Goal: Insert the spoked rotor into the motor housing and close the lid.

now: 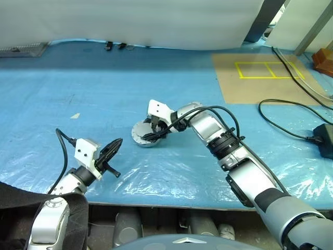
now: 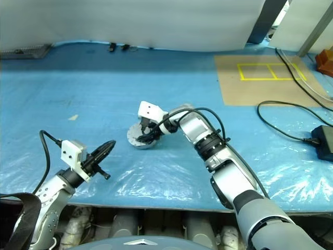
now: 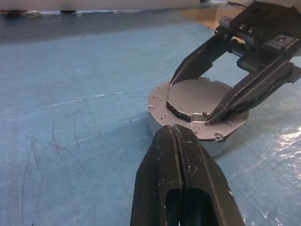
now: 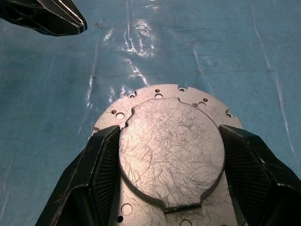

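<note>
The motor housing [image 3: 157, 126], a shallow silver can, stands on the blue sheet at mid-table. The lid [image 4: 171, 150] lies flat on top of it, plain grey face up. My right gripper [image 4: 169, 132] reaches down from the right and is shut on the lid, one black finger against each side of the raised disc. To the left of the housing and nearer the table's front edge, my left gripper [image 1: 118, 142] hovers shut and empty, its tip pointing at the housing. The spoked rotor is out of view.
A brown board with yellow tape squares [image 1: 260, 78] lies at the back right. A black cable [image 1: 283, 117] runs to a black adapter [image 1: 325, 138] at the right edge. The table's front edge [image 1: 156, 200] is close below the arms.
</note>
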